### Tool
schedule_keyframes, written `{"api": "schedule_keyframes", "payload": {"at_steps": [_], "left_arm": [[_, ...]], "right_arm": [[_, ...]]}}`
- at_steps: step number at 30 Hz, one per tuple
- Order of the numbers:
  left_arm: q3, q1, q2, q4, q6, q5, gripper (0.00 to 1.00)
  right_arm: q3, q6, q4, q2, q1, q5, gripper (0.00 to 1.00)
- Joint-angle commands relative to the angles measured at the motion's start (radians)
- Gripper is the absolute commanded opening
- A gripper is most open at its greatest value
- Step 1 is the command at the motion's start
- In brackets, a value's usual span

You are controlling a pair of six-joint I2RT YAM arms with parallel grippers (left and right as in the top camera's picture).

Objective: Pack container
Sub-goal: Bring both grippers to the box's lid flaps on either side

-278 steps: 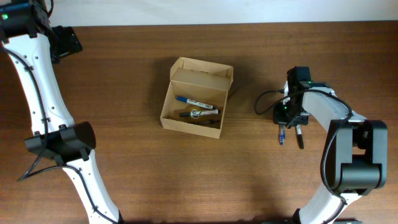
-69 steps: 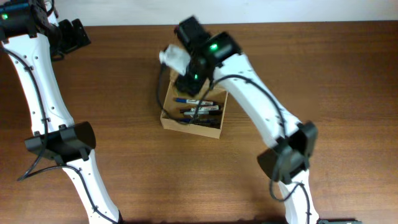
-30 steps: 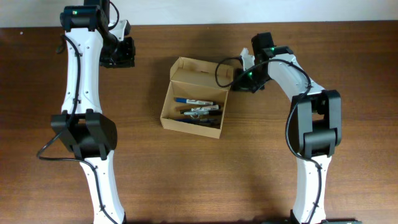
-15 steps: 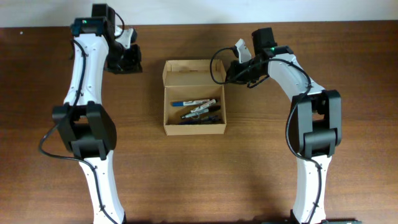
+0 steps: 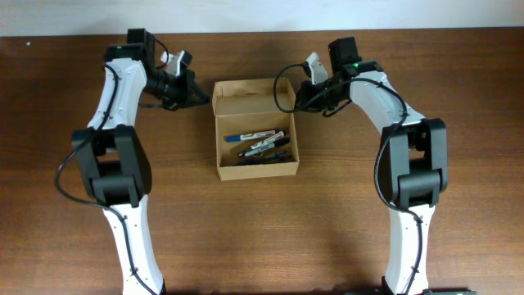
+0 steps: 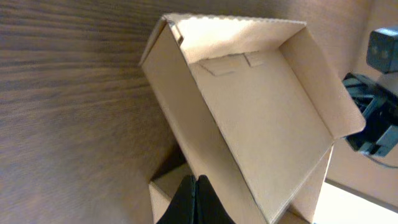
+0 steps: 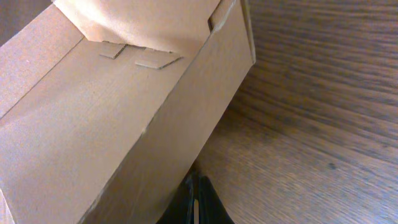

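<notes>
The container (image 5: pixel 257 170) is a tan cardboard box in the middle of the table, its flap lid (image 5: pixel 248 88) standing up at the back. Several markers (image 5: pixel 260 146) lie inside it. My left gripper (image 5: pixel 201 97) is shut, its tips at the box's back left corner. In the left wrist view the left gripper (image 6: pixel 196 198) is just short of the edge of the container (image 6: pixel 249 112), and nothing shows between the black fingers. My right gripper (image 5: pixel 293 98) is shut at the back right corner. Its tips (image 7: pixel 194 200) rest against the outer wall of the container (image 7: pixel 106 124).
The brown wooden table (image 5: pixel 344 229) stretches out on all sides of the box. Its far edge runs along the top of the overhead view. A black cable (image 5: pixel 282 86) loops from the right arm over the box's back right corner.
The box has turned square to the table edge. My left arm has swung right to the box's back left corner and its fingers have shut. The right gripper has moved left to the box's back right corner.
</notes>
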State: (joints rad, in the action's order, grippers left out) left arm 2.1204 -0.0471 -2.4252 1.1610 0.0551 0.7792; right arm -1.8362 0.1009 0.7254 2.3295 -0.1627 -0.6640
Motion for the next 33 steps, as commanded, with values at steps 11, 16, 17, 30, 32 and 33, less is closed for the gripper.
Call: {"api": "schedule_keyframes", "payload": {"at_steps": [11,16,17,30,32,33], "left_arm": [[-0.007,-0.003,-0.113,-0.069,0.084,0.065,0.02],[-0.007,-0.003,-0.138,-0.126,0.116,0.105,0.02],[-0.007,-0.003,-0.142,-0.135,0.116,0.124,0.02],[-0.004,-0.004,-0.151,-0.355,0.162,0.375,0.02],[0.002,-0.006,-0.151,-0.377,0.161,0.404,0.02],[0.013,-0.008,-0.151,-0.389,0.161,0.429,0.02]], "right_arm": [[-0.003,-0.007,-0.002,-0.004,-0.014,-0.005,0.04],[-0.003,-0.007,-0.016,-0.004,-0.014,-0.006,0.04],[-0.003,-0.007,-0.021,-0.004,-0.014,-0.006,0.04],[-0.004,-0.018,-0.133,-0.004,-0.014,-0.044,0.04],[-0.005,-0.019,-0.145,-0.006,-0.014,-0.044,0.04],[-0.010,-0.019,-0.147,-0.006,-0.013,-0.044,0.04]]}}
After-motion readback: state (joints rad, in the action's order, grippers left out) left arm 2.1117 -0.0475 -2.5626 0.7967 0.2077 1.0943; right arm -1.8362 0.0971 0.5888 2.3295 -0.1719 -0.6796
